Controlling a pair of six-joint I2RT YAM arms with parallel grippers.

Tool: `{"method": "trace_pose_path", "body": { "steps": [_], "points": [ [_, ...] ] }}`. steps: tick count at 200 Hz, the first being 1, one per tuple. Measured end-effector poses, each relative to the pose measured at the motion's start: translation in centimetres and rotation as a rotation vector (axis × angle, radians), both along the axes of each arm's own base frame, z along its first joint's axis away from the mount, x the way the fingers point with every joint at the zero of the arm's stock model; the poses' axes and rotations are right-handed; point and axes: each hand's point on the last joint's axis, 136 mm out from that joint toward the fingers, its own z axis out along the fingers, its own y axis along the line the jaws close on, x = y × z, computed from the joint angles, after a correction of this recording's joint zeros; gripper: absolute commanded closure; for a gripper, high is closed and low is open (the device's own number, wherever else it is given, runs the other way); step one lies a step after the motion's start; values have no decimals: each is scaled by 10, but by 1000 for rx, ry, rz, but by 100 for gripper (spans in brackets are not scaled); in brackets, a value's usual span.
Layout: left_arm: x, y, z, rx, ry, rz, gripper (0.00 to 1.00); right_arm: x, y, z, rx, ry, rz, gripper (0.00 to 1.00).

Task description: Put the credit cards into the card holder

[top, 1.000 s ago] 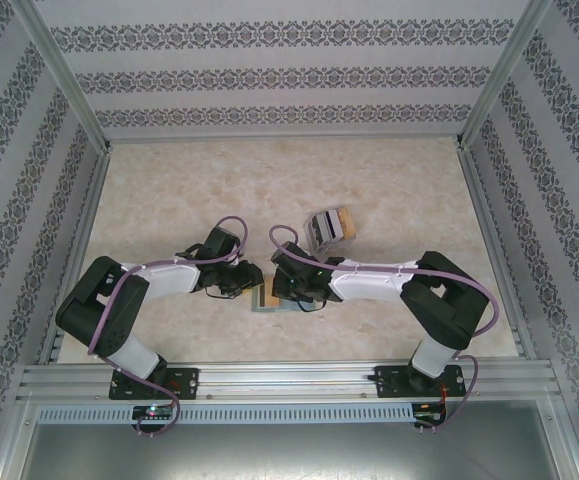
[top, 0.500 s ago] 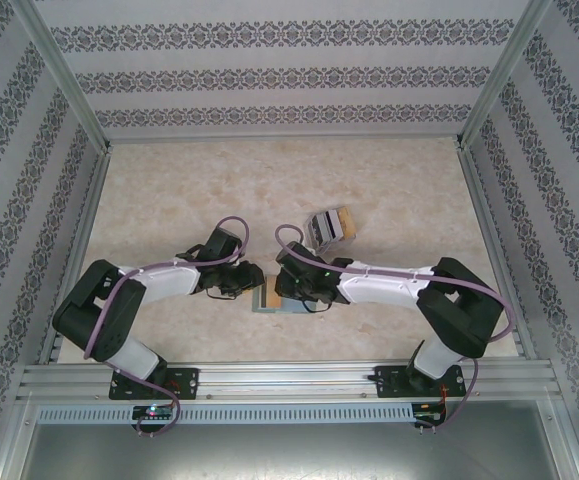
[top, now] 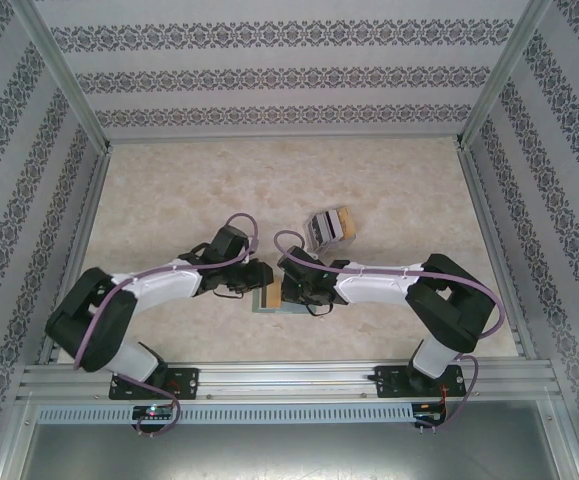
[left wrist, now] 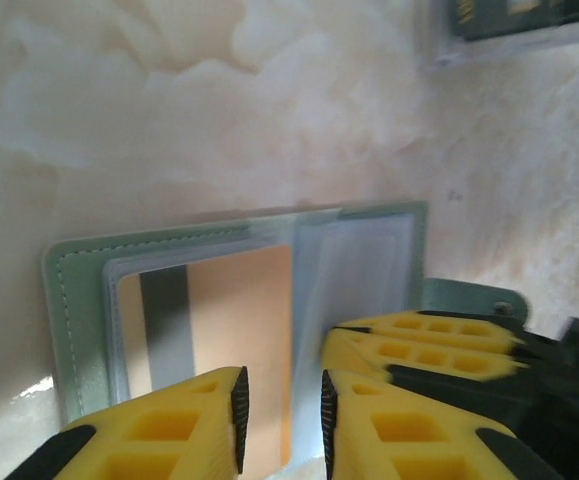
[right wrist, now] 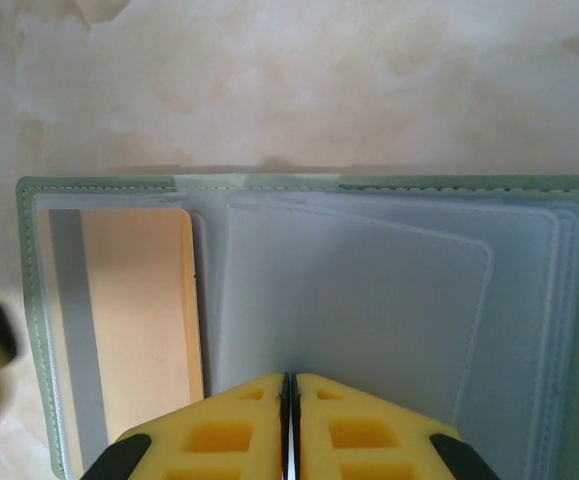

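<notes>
The sage-green card holder [top: 270, 301] lies open on the table between both arms. In the left wrist view its green cover [left wrist: 69, 300] frames clear pockets. A tan credit card [left wrist: 239, 330] with a grey stripe sits in the left pocket [right wrist: 134, 300]. My left gripper [left wrist: 281, 420] hovers over that card's near inner edge, jaws slightly apart and nothing pinched between them. My right gripper [right wrist: 289, 385] is shut on the near edge of a clear sleeve [right wrist: 359, 290] at the fold. Its yellow fingers [left wrist: 419, 335] reach in from the right.
A clear plastic box [top: 329, 228] with a tan end, holding dark cards, stands behind the card holder [right wrist: 269, 183]; its corner shows at the top right [left wrist: 519, 20]. Patterned walls enclose the marble table on three sides, with open surface at the back and the sides.
My left arm has risen a little, lifting its gripper higher over the card holder. The right gripper stays at the card holder's fold, shifted only slightly.
</notes>
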Motion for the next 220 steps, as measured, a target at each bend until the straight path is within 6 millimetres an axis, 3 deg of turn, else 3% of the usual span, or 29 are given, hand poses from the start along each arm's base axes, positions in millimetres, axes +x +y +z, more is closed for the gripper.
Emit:
{"method": "trace_pose_path", "body": {
  "steps": [38, 134, 163, 195, 220],
  "points": [
    [-4, -1, -20, 13, 61, 0, 76, 2, -4, -1, -14, -3, 10, 88],
    [-1, -4, -18, 14, 51, -2, 71, 5, -49, 7, -147, -1, 45, 81],
    [3, -2, -11, 21, 27, 10, 63, 21, -52, 41, -144, -85, 70, 76],
    [21, -6, 13, 20, -39, 31, 60, 69, -71, 97, -152, -236, 46, 71],
    [42, -10, 34, 7, -101, 56, 58, 103, -88, 116, -265, -275, 55, 68]
  ]
}}
